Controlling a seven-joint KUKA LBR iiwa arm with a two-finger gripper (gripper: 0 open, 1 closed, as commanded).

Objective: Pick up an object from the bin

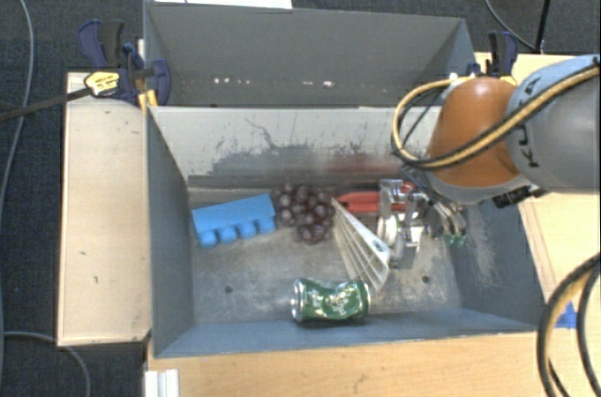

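Orange wrist cover [474, 142] of the arm sits highest in the scene, at the right of the frame, with the gripper [401, 243] hanging below it, low over the right part of the bin [172, 236] floor. Whether the gripper is released or clenched cannot be told from this angle, and nothing can be seen held in it

Just to its left lies a pale grey ribbed piece [362, 247], spread like a fan and slanting down towards the lower middle; it is so close to the gripper that contact can neither be confirmed nor ruled out. A red object [355, 198] lies just above that piece, against the far wall, partly hidden by the gripper. Further left sits a dark purple bunch of toy grapes [305, 210], and beside it, left of centre, a blue block with studs [233, 220]. A crushed green can [331, 301] lies on its side near the bottom edge, well apart from the gripper

As a judgement, the pick is at its early middle: the arm is down inside the bin, most plausibly at the ribbed piece or the red object, but no object is lifted. Securing a grasp and raising it clear are left to do
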